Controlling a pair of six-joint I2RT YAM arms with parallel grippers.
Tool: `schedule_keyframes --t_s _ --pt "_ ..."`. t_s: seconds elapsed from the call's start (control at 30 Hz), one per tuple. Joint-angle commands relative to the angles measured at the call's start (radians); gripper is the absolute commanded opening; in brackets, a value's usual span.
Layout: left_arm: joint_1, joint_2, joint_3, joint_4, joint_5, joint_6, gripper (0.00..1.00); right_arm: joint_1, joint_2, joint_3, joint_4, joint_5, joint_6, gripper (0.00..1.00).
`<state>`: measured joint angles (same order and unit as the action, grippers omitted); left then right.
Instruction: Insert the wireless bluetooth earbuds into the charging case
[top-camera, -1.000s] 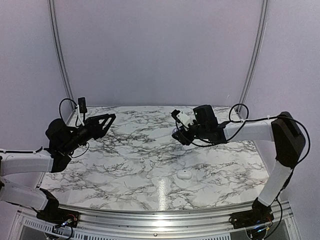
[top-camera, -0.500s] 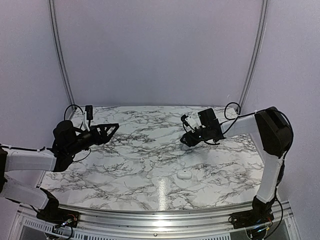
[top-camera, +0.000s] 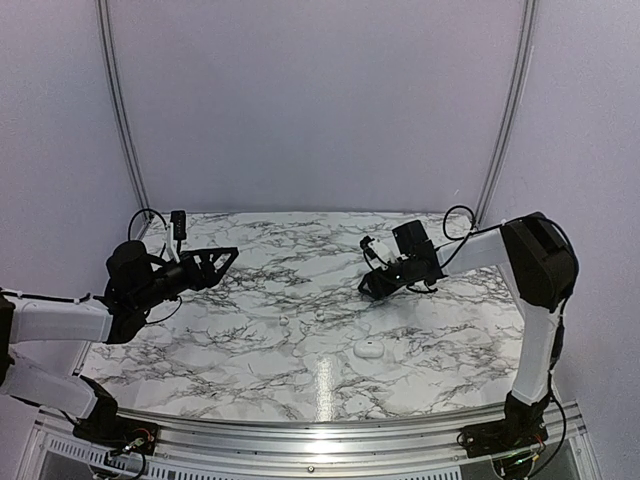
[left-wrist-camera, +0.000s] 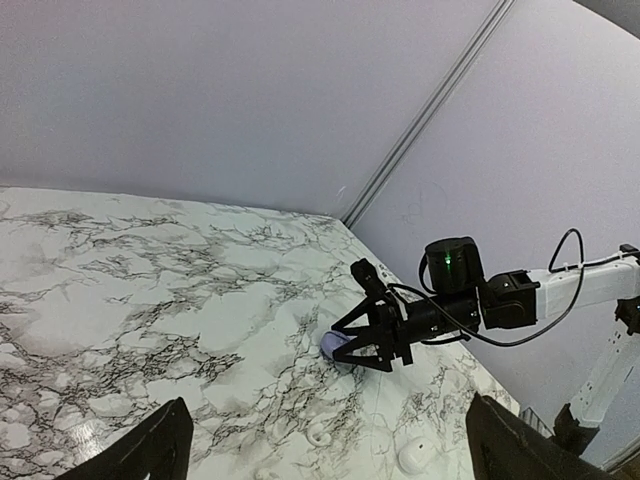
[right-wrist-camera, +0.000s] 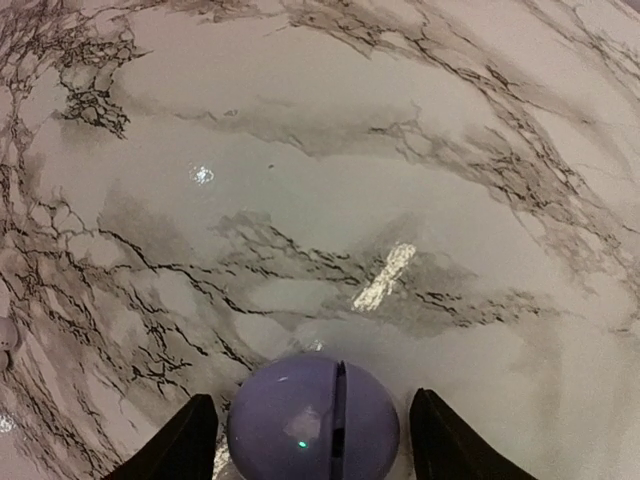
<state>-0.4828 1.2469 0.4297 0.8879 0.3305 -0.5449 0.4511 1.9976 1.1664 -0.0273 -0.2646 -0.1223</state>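
A lilac charging case rests closed on the marble table, its seam facing the right wrist camera. My right gripper is open and low over it, with a thin gap between the case and each finger. In the left wrist view the lilac case peeks out from the right gripper's tips. A white case lies nearer the front. A whitish earbud lies on the table, and a lilac-grey one shows at the frame's left edge. My left gripper hangs open and empty above the table's left side.
A tiny bud lies near the middle of the table. Lilac walls with metal rails close in the back and sides. The right arm's cable loops above its wrist.
The right arm has swung back and down, set the lilac case on the table and spread its jaws off it. The left arm sank a little, then stayed still.
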Motion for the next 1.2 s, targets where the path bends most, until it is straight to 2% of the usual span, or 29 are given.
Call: schedule_keyframes --t_s 0.0,0.17,0.3,0.37,0.57,0.87,1.17 --pt "0.004 0.002 0.03 -0.01 -0.001 0.014 0.99 -0.009 -0.046 0.038 -0.031 -0.004 0.011 0.72" --pt "0.004 0.008 0.034 -0.009 0.012 0.017 0.99 -0.008 -0.14 0.008 -0.061 -0.057 -0.008 0.79" --pt "0.003 0.011 0.038 -0.009 0.051 0.029 0.99 0.01 -0.276 -0.11 -0.029 -0.17 -0.016 0.8" --pt "-0.004 0.016 0.044 -0.009 0.08 0.041 0.99 0.036 -0.344 -0.181 -0.008 -0.242 -0.026 0.81" --pt "-0.035 0.049 0.07 -0.009 0.125 0.064 0.99 0.164 -0.464 -0.304 -0.039 -0.295 -0.022 0.8" --pt "-0.06 0.071 0.082 -0.009 0.126 0.085 0.99 0.242 -0.485 -0.377 -0.151 -0.052 0.005 0.81" --pt "-0.065 0.083 0.085 -0.007 0.121 0.088 0.99 0.33 -0.405 -0.355 -0.257 0.071 -0.012 0.81"
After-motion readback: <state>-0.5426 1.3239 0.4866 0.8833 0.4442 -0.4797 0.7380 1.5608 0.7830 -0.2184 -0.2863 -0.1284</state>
